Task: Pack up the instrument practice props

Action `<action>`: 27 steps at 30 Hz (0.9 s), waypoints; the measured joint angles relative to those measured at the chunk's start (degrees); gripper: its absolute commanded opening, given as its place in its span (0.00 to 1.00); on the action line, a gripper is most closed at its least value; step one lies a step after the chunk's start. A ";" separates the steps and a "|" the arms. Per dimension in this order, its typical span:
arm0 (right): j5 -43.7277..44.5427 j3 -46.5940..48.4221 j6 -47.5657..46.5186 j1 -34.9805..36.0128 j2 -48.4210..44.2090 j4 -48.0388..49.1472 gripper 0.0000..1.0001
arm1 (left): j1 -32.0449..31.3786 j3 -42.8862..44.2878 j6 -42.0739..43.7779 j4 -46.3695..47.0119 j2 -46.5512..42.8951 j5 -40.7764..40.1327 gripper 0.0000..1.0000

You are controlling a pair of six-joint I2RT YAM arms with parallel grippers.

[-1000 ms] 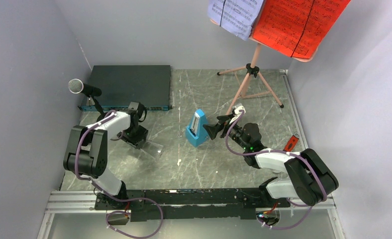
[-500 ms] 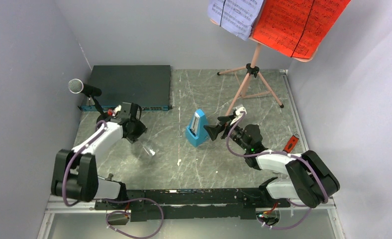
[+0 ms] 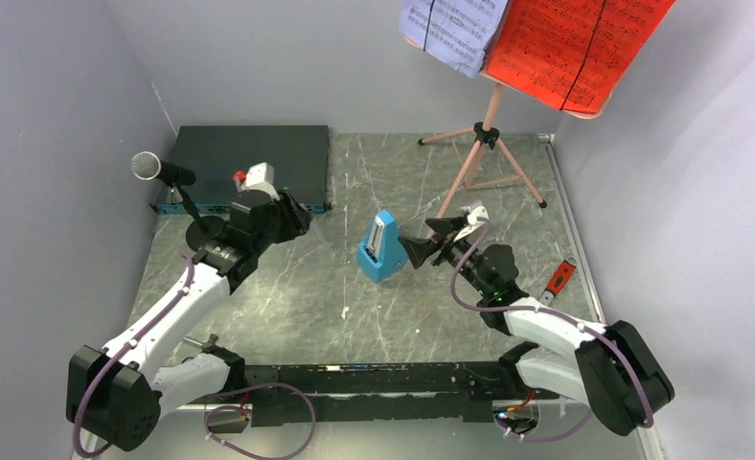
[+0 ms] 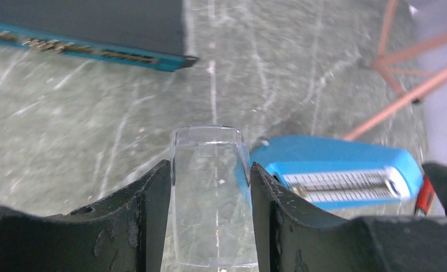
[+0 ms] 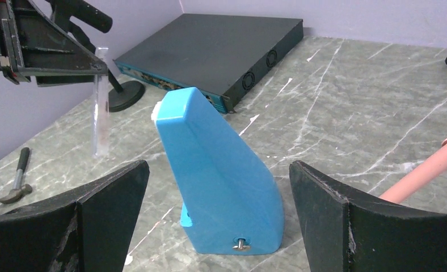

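Observation:
The blue pyramid metronome [image 3: 381, 247] stands upright mid-table. My right gripper [image 3: 423, 240] is open, with its jaws wide just to the right of the metronome [image 5: 221, 187] and not touching it. My left gripper [image 3: 295, 217] is shut on a clear plastic cover [image 4: 210, 204], held in the air left of the metronome [image 4: 334, 175]. The cover also shows in the right wrist view [image 5: 101, 102]. The microphone [image 3: 158, 171] stands on its round base [image 5: 125, 93] at far left. The pink music stand [image 3: 484, 134] at the back holds red [image 3: 575, 43] and lavender [image 3: 455, 29] sheets.
A flat black electronics box [image 3: 249, 163] lies at the back left, behind my left gripper. A red-handled tool [image 3: 559, 278] lies by the right wall. A small hammer [image 5: 14, 181] lies near the left edge. Grey walls enclose the table on three sides.
My left arm has stretched out and carried the clear cover up off the table, back and right toward the metronome. My right gripper has shifted slightly and stays open beside the metronome.

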 measured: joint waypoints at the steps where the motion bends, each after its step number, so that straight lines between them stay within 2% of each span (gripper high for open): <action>1: 0.00 -0.20 0.00 0.00 -0.98 -0.46 1.00 | -1.55 -0.13 1.27 1.31 -0.04 0.00 0.24; 6: -0.33 -1.90 0.00 0.09 -4.31 -1.20 1.00 | -7.96 -1.86 7.15 8.55 -0.04 1.40 0.23; 13: -1.70 -4.59 -0.07 0.42 -4.61 -0.57 1.00 | -11.47 -6.99 12.92 21.86 -1.27 6.03 0.22; 14: -1.70 -4.85 -0.17 0.44 -4.52 -0.13 1.00 | -11.96 -8.33 13.73 24.72 -1.46 7.13 0.21; 17: -1.51 -5.25 -0.66 0.44 -3.80 0.85 1.00 | -12.87 -12.33 15.87 32.20 -1.44 9.77 0.03; 27: -1.20 -5.29 -1.60 0.44 -2.43 1.05 1.00 | -13.27 -15.54 23.96 52.09 5.07 19.56 0.03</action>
